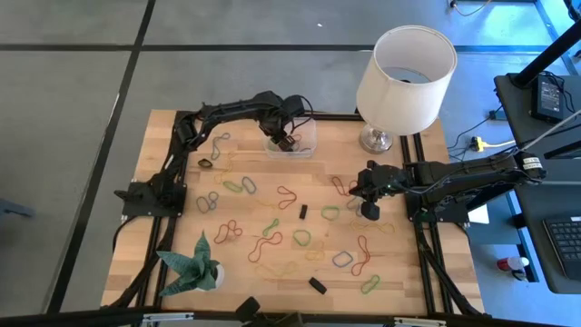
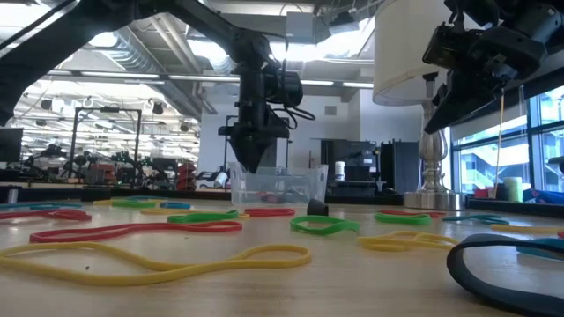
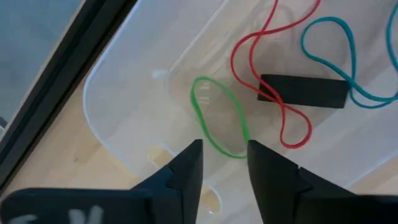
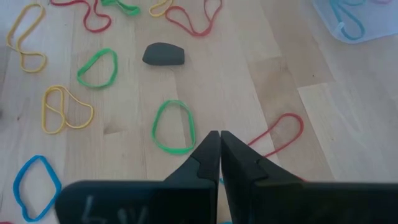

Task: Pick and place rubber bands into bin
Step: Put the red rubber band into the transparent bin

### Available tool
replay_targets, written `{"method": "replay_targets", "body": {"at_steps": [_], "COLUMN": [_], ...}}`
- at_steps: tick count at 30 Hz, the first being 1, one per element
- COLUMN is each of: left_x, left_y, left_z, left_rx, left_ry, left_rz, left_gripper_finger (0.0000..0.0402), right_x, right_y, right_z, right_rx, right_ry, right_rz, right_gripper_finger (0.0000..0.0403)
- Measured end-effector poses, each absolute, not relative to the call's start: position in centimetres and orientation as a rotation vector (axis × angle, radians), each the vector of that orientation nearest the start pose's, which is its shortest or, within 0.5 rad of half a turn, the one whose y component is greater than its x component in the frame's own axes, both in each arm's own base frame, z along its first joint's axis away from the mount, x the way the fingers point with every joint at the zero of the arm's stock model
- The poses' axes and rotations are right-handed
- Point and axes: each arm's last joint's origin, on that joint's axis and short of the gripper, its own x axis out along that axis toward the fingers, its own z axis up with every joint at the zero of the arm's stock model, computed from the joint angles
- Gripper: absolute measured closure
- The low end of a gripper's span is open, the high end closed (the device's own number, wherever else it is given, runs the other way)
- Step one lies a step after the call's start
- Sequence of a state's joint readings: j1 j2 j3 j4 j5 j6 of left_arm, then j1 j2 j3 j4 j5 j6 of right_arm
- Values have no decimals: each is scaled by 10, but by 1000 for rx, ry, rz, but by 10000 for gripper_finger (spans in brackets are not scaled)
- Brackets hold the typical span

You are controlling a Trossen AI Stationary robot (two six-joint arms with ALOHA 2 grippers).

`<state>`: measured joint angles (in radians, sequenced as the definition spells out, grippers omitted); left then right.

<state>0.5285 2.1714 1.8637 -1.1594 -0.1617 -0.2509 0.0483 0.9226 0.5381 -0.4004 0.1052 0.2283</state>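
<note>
Left wrist view: green rubber band (image 3: 219, 118) oval.

I see a green band (image 3: 219, 121), a red band (image 3: 268, 74) and a blue band (image 3: 348, 59) inside the clear bin (image 3: 124, 134). A black block (image 3: 303, 91) lies there too. The table (image 4: 249, 74) is pale wood grain.

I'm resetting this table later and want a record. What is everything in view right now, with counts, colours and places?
rubber bands: many, red, green, yellow, blue and orange, scattered over the table; three more (green, red, blue) inside the bin
bin: one, clear, far edge of the table
black blocks: two on the table, one in the bin
lamp: one, white shade, far right corner
potted plant: one, green, near left corner
left gripper: open, above the bin
right gripper: shut, over the table's right side
</note>
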Motion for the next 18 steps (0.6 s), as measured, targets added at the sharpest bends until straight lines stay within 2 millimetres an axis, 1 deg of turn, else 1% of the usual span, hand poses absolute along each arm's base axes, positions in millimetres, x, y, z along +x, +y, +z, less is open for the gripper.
{"method": "replay_targets", "body": {"at_steps": [2,4,6,8,11,14,16,18], "left_x": [368,365,360,355,343,334,331,330], "left_y": [219,217,213,206,192,173,159,147], "left_z": [213,223,238,256,289,320,336,346], "left_rx": [-484,-490,-483,-460,-405,-326,-257,-223], "left_ry": [1396,1379,1360,1327,1280,1211,1166,1133], "left_rz": [728,720,719,708,675,644,631,616], "left_gripper_finger": [272,271,271,273,279,287,294,300], "right_x": [178,179,179,180,180,182,183,183], "right_y": [5,5,5,5,5,5,6,5], "right_z": [209,210,210,211,212,213,214,215], "right_rx": [156,155,154,155,158,161,163,187], "right_ry": [771,768,762,754,741,721,709,693], "right_rz": [-151,-152,-151,-150,-149,-148,-147,-156], "right_gripper_finger": [385,385,385,385,385,385,385,386]}}
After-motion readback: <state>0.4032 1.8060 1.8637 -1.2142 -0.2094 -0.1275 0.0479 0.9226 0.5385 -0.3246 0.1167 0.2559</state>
